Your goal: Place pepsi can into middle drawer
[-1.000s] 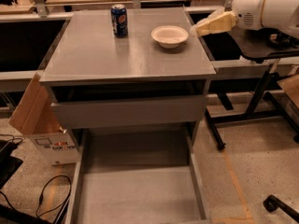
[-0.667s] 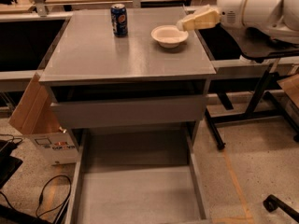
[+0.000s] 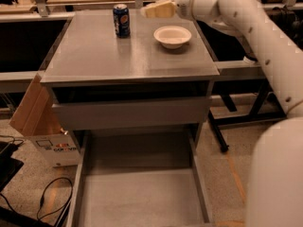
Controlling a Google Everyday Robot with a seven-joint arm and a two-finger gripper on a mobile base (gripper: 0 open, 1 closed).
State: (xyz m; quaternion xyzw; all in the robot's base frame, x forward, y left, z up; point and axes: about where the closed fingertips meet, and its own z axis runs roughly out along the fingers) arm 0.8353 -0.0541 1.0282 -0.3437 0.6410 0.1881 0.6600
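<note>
The pepsi can point(image 3: 121, 20), dark blue with a silver top, stands upright at the back left of the grey cabinet top point(image 3: 109, 60). My gripper point(image 3: 155, 9), cream-coloured at the end of the white arm point(image 3: 246, 22), hovers at the back of the top. It is just right of the can and behind the white bowl point(image 3: 173, 36), apart from both. The middle drawer point(image 3: 137, 200) is pulled out low in the view, its flat grey floor bare between thin side walls.
A plain grey drawer front panel point(image 3: 130, 113) sits shut above the open drawer. A cardboard box point(image 3: 38, 122) leans at the cabinet's left, with cables point(image 3: 52, 197) on the floor. Black stand legs point(image 3: 236, 119) are at the right. My white arm fills the lower right.
My gripper has moved left, from right of the bowl to behind it, close to the can. The can and the bowl have not moved.
</note>
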